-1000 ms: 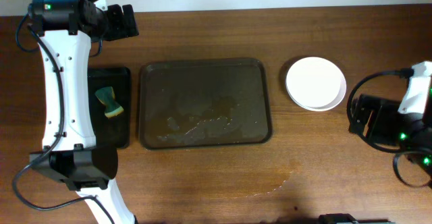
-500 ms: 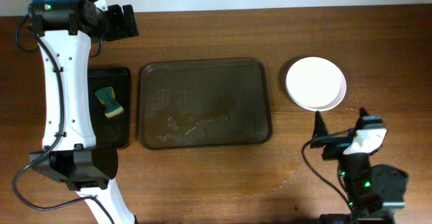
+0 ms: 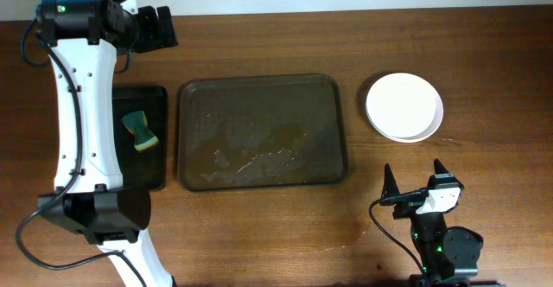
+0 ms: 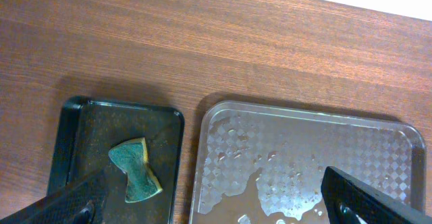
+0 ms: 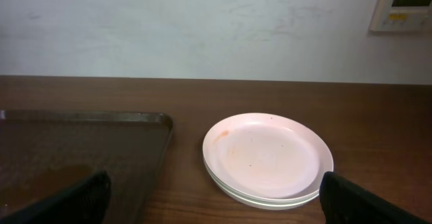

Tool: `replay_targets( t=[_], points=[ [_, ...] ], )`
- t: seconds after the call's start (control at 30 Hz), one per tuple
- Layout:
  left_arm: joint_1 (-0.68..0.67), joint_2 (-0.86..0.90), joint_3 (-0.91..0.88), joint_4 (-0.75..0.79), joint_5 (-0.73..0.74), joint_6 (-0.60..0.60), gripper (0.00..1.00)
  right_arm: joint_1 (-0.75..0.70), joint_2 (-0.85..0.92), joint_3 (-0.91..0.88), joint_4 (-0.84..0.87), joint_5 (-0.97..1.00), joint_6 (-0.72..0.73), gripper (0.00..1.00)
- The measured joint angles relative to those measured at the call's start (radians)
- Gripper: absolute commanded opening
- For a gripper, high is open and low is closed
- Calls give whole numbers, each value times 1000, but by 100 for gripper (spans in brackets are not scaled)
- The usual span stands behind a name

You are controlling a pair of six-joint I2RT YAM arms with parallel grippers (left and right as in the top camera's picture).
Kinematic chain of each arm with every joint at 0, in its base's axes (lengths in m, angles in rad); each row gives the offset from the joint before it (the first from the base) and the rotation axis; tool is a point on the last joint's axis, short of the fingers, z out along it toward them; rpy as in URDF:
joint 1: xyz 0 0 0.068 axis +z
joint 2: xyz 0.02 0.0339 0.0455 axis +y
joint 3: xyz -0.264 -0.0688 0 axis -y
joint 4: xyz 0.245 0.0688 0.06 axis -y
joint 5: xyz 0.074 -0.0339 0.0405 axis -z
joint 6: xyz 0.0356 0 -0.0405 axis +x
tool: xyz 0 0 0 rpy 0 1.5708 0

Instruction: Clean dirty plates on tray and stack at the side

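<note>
My right claw (image 3: 413,181) hangs released, fingers wide, over bare table (image 3: 484,45) off the tray's (image 3: 259,105) near right corner; the plates (image 3: 403,105) sit stacked beyond it, apart from the tray's right rim; my left claw (image 3: 167,29), likewise spread, sits past the far left corner.

The large brown rounded-rectangle tray (image 3: 259,105) lies flat at mid-worktop, long sides parallel to the far edge, its bed wet with droplets and puddles. The round white shallow plates (image 3: 403,106) sit stacked toward the right edge, near the tray but apart from it, the top one faintly orange-flecked.
</note>
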Motion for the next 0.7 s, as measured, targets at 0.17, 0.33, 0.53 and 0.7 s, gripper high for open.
replay_targets(
  t=[0.17, 0.33, 0.53, 0.7],
  points=[
    [0, 0, 0, 0, 0, 0, 99, 0, 0, 0, 0, 0, 8, 98],
    [0, 0, 0, 0, 0, 0, 99, 0, 0, 0, 0, 0, 10, 98],
    [0, 0, 0, -8, -13, 8, 99, 0, 0, 0, 0, 0, 11, 98],
    [0, -210, -294, 291, 13, 78, 99, 0, 0, 0, 0, 0, 11, 98]
  ],
)
